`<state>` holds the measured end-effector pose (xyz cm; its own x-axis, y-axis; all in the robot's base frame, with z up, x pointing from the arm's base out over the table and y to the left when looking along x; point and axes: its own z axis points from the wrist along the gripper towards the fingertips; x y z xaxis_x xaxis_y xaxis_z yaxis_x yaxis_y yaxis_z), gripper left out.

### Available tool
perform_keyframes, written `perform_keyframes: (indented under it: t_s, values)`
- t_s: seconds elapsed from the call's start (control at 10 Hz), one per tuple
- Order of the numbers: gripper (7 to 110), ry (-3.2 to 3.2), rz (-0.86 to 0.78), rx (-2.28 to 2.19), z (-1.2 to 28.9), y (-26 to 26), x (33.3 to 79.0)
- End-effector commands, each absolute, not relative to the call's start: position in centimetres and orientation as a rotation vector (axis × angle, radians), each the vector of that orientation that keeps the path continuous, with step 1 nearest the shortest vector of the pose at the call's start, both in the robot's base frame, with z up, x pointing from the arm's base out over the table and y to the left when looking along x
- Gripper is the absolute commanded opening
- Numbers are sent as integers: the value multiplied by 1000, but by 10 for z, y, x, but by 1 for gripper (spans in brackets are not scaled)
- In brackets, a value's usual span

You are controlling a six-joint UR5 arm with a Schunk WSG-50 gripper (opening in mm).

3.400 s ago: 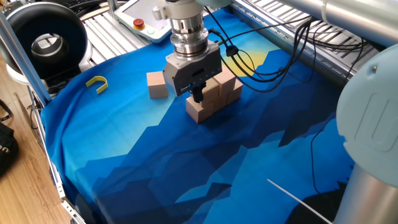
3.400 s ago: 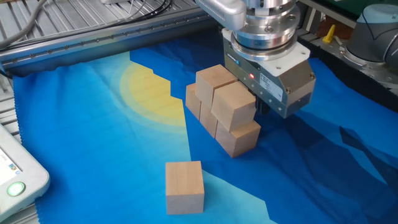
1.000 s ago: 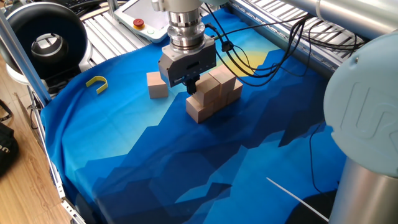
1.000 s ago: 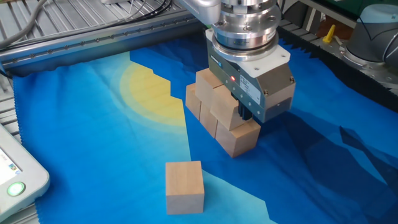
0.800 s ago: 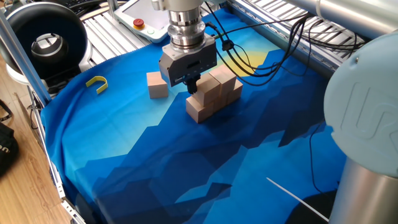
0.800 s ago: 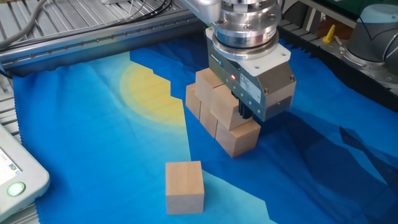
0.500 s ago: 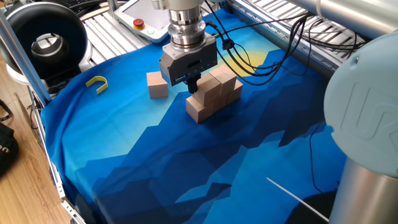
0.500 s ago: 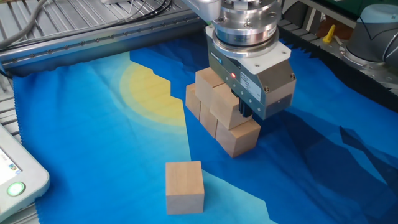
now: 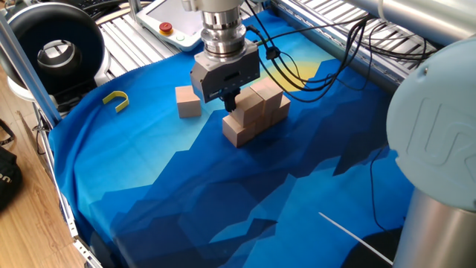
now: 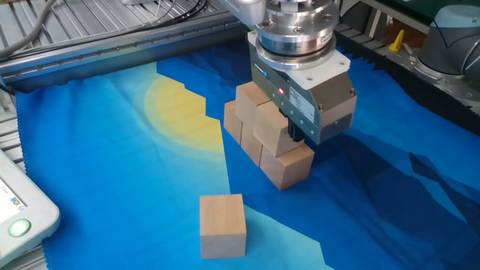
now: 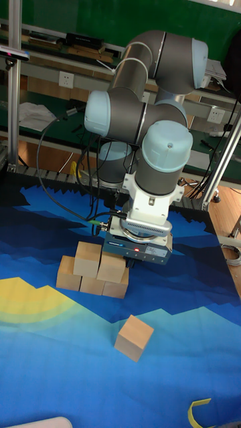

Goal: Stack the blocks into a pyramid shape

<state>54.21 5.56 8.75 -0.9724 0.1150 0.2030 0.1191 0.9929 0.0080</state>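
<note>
- The end effector (image 10: 294, 135) has shifted toward frame left since earlier; whether its jaws are open, I cannot tell.
- Five stacked blocks (image 10: 264, 133) stay at centre; the lone block (image 10: 223, 225) remains lower centre.

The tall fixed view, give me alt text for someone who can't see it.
A grey robot arm's hand hangs beside a two-layer stack of tan wooden blocks on a blue and yellow cloth. One loose block sits apart, nearer the camera.
</note>
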Motion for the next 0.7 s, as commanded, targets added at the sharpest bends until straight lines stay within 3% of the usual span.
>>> perform_keyframes:
  t_s: [0.0,0.6]
  values:
    - [7,-2932,-59,-187,90,63,544]
    - [7,-2940,-108,-172,107,67,554]
